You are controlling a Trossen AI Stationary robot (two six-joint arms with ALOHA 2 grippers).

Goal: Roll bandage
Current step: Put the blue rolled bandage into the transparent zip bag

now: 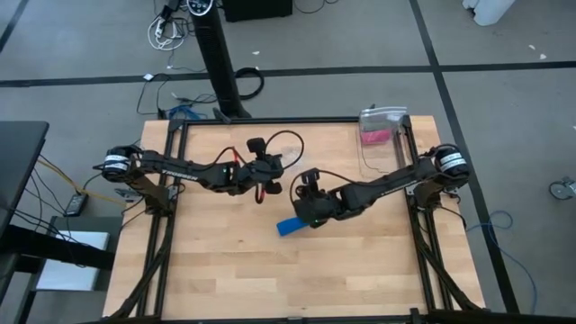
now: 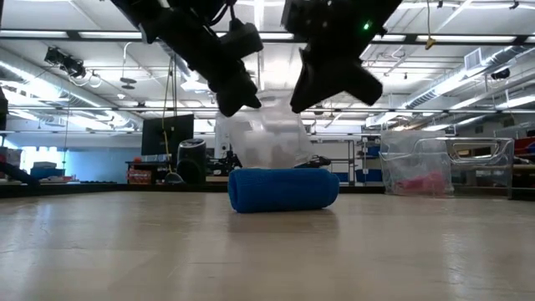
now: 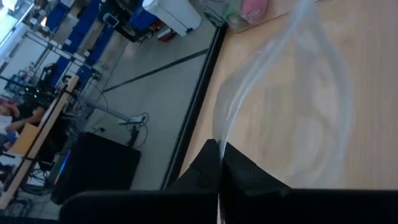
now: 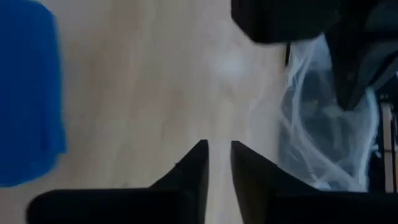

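A rolled blue bandage (image 1: 290, 227) lies on its side on the wooden table (image 1: 216, 270). It also shows in the low view (image 2: 284, 190) and the right wrist view (image 4: 28, 93). My left gripper (image 1: 273, 180) is above the table's middle, shut on a clear plastic bag (image 2: 267, 138) that hangs behind the roll. My right gripper (image 1: 312, 209) hovers just above and beside the roll. Its fingers (image 4: 219, 158) are a little apart and hold nothing. My left gripper pinches a thin edge of the clear plastic bag (image 3: 222, 134) between its two shut fingers. The bag hangs slack below the gripper (image 2: 238, 92). Its lower part reaches down to about table height behind the blue roll.
A clear plastic box (image 1: 382, 126) with pink items inside stands at the table's far right corner and shows in the low view (image 2: 435, 167). Bare wood lies on the near half of the table. The two grippers are close together above the middle.
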